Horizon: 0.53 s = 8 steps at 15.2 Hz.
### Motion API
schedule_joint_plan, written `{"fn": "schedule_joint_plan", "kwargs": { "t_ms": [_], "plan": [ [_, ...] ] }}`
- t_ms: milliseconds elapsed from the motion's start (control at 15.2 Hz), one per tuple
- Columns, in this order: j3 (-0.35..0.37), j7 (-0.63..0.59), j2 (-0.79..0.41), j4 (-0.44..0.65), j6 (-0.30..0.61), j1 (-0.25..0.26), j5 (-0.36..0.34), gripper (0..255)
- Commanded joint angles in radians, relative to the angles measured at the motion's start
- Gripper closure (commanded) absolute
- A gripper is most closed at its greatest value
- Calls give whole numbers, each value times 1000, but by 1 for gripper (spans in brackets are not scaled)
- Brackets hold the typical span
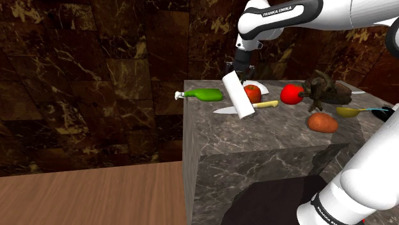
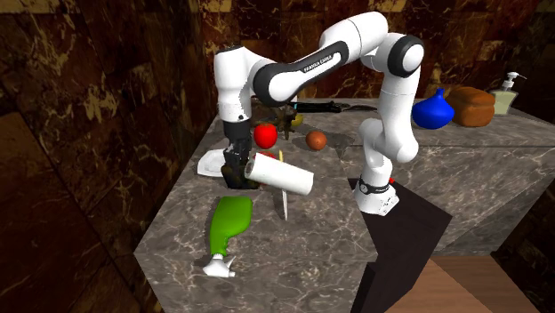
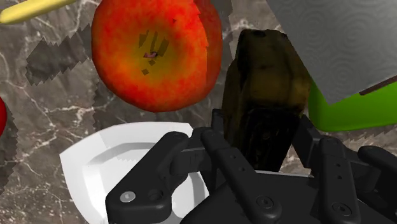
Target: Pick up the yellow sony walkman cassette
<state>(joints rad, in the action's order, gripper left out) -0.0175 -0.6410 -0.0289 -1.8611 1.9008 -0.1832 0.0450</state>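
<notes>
The pincer (image 3: 263,145) clasps the walkman (image 3: 264,76) (dark, brownish) — beside an apple (image 3: 153,54).

Marble counter (image 1: 256,137) — knife (image 1: 225,110), potato (image 1: 321,122), green bottle (image 1: 204,94)

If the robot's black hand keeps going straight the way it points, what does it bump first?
Probably the marble counter, between the red apple and the white dish. The gripper points down at it, clasping a dark brownish box, which would touch first. Depth is hard to judge.
</notes>
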Motion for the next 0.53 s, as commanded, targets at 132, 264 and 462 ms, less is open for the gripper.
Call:
{"fn": "schedule_joint_plan", "kwargs": {
  "t_ms": [132, 264, 462],
  "plan": [
    [-1, 0, 7, 47, -54, -1, -1, 255],
    [-1, -1, 9, 72, -81, -1, -1, 255],
    [-1, -3, 9, 112, -121, -1, -2, 255]
  ]
}}
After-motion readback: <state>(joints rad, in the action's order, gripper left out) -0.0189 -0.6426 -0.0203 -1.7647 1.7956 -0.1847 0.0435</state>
